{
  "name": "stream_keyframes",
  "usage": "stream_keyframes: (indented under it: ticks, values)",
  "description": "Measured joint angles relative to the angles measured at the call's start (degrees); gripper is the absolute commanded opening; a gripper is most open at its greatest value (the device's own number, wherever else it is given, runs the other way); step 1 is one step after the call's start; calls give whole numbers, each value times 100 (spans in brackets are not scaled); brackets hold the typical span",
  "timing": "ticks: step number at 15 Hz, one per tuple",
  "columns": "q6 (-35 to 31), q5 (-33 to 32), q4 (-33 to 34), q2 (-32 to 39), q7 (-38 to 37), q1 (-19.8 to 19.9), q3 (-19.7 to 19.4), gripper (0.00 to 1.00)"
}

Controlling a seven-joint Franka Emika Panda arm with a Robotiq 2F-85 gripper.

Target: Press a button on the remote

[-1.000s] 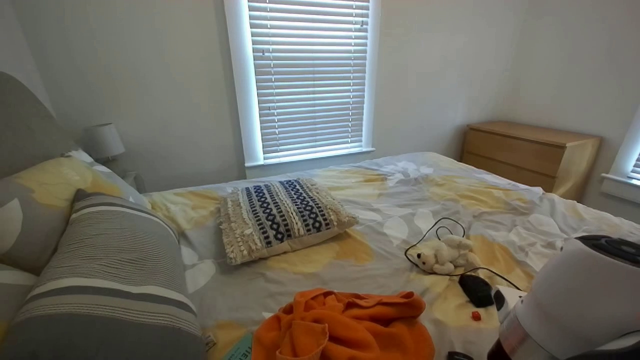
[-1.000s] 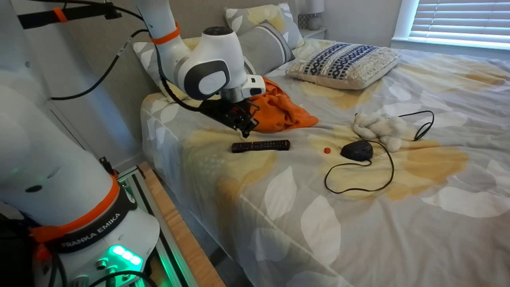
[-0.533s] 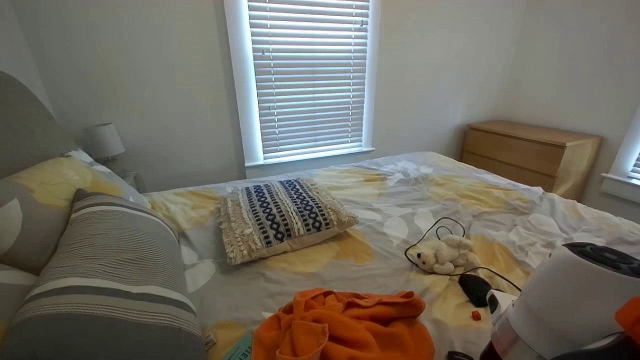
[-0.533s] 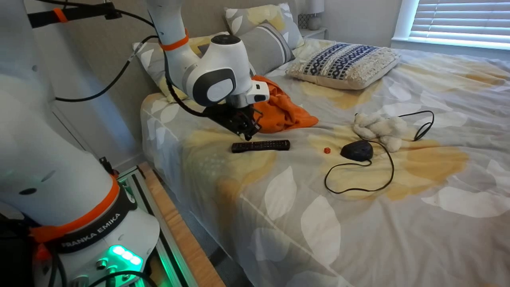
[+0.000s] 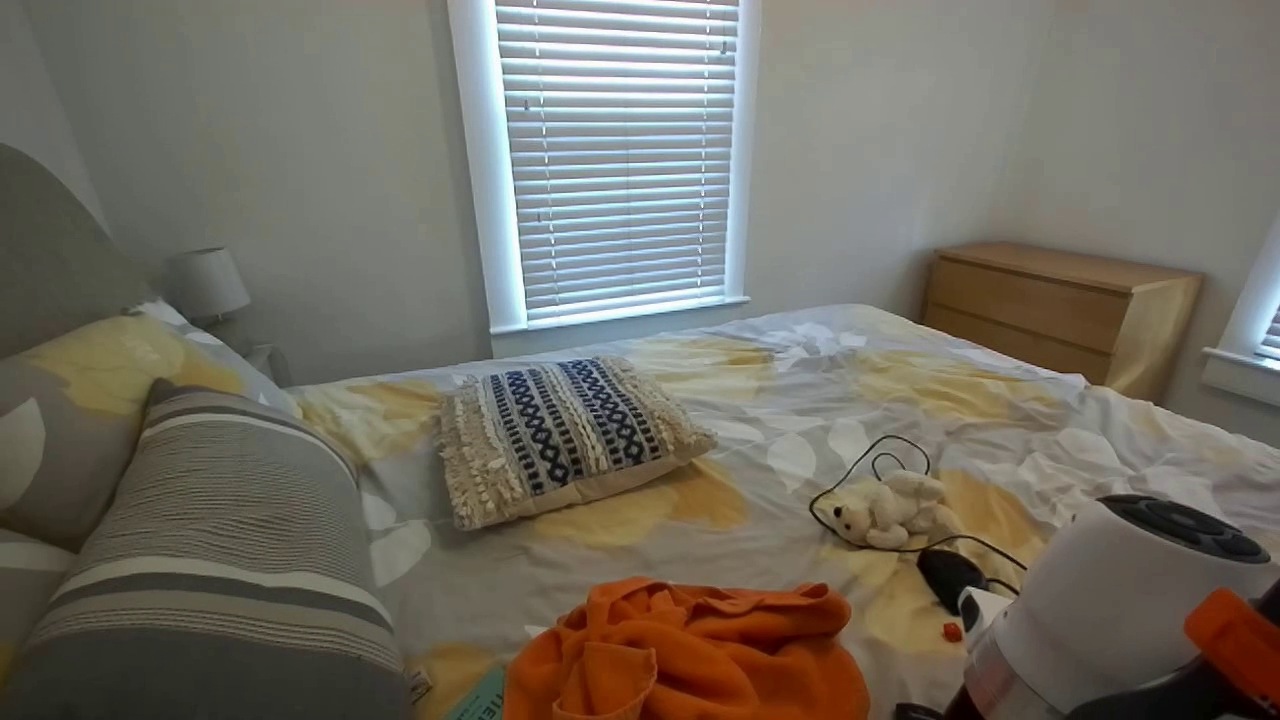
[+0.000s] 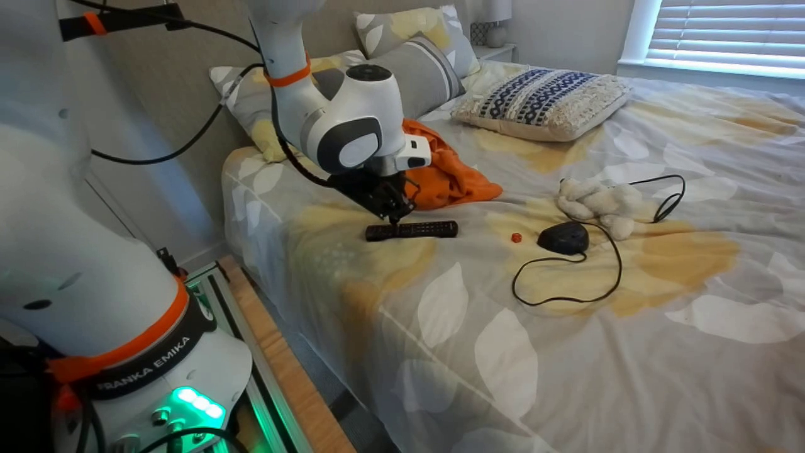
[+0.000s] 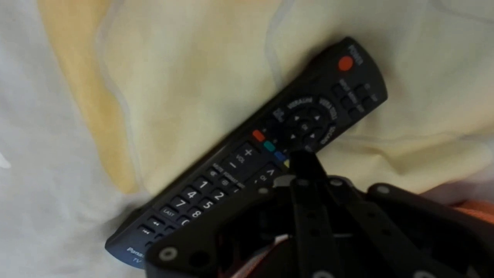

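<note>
A long, black plastic remote with white numbers (image 7: 239, 152) lies face up on a soft yellow-and-grey cloth bed cover (image 7: 193, 96), going from lower left to upper right in the wrist view. The black metal gripper (image 7: 307, 164) has its fingers together, the tip by the little coloured buttons (image 7: 269, 146) (touching or not, I can't tell). The remote looks light, hard and maybe slippery. It could tip or sink, so push straight down. To lift it, I'd pinch its long sides at the middle.
</note>
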State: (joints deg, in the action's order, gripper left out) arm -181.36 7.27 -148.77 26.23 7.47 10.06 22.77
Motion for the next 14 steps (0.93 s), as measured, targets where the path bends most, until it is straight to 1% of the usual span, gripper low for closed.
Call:
stream_keyframes:
  ticks: [7, 14]
  values:
    - [0, -9, 138, 207, -59, 202, 182, 0]
    - [0, -9, 193, 282, -152, 289, 245, 0]
